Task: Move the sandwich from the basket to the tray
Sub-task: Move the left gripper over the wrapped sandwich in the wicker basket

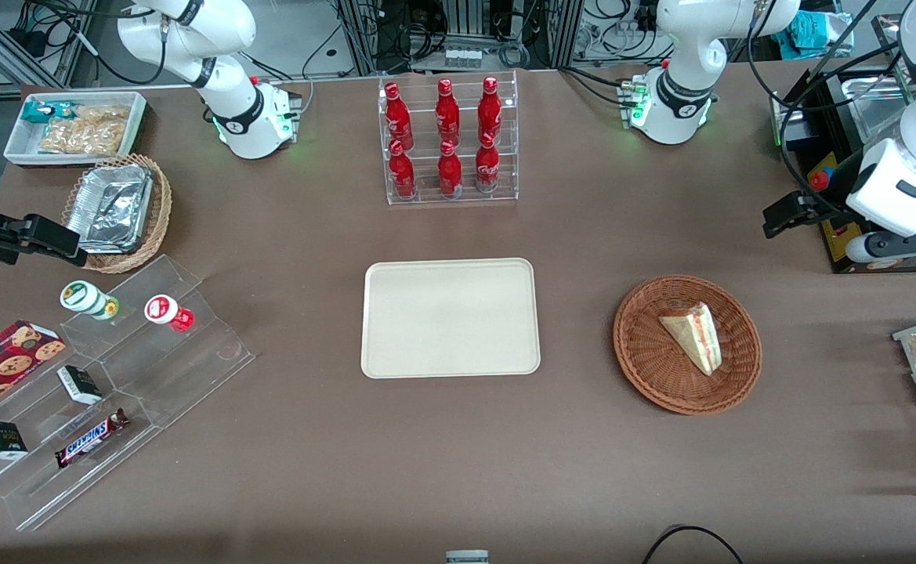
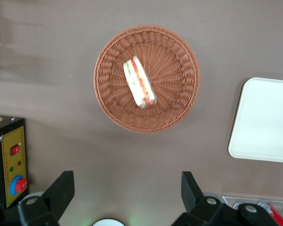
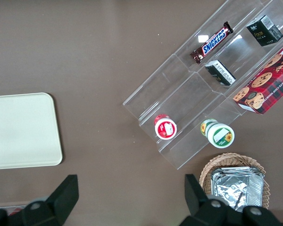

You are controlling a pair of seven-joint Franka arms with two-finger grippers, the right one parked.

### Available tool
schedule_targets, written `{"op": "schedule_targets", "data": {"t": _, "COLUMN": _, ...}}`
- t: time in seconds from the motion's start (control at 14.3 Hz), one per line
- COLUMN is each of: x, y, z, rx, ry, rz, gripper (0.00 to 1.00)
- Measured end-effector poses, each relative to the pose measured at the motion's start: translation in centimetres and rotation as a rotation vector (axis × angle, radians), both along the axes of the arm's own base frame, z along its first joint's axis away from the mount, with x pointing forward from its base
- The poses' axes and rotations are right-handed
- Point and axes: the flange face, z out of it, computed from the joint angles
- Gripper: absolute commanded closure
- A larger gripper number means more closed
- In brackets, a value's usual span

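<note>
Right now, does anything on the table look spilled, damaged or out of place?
Nothing stands out. The sandwich lies whole in the basket, the tray sits flat and bare beside it, and the red bottles stand upright in their rack. The gripper hangs open above the table, near the basket.

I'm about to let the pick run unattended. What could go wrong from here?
The sandwich is a slim wedge lying slantwise in the basket; an open hand, hovering high above the table nearer the arm's base, might descend misaligned and push it aside. Its clear wrap may slip. The light basket could drag along. The tray sits beside it, apart.
</note>
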Motion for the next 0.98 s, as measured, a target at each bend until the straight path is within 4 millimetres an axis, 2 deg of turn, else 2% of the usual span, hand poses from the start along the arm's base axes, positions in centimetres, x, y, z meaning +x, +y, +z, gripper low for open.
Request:
{"op": "schedule_targets", "data": {"t": 0.28, "x": 0.9, "y": -0.3, "z": -2.0, "rx": 0.000, "ry": 0.028, "rz": -0.012, "gripper": 0.00}}
{"op": "schedule_targets", "data": {"t": 0.42, "x": 1.3, "y": -0.4, "z": -4.3, "rx": 0.005, "ry": 0.071, "rz": -0.013, "gripper": 0.00}}
{"op": "schedule_targets", "data": {"t": 0.7, "x": 2.9, "y": -0.5, "z": -11.7, "rx": 0.022, "ry": 0.135, "rz": -0.019, "gripper": 0.00}}
{"op": "schedule_targets", "data": {"t": 0.98, "x": 3.3, "y": -1.2, "z": -19.2, "rx": 0.025, "ry": 0.074, "rz": -0.034, "gripper": 0.00}}
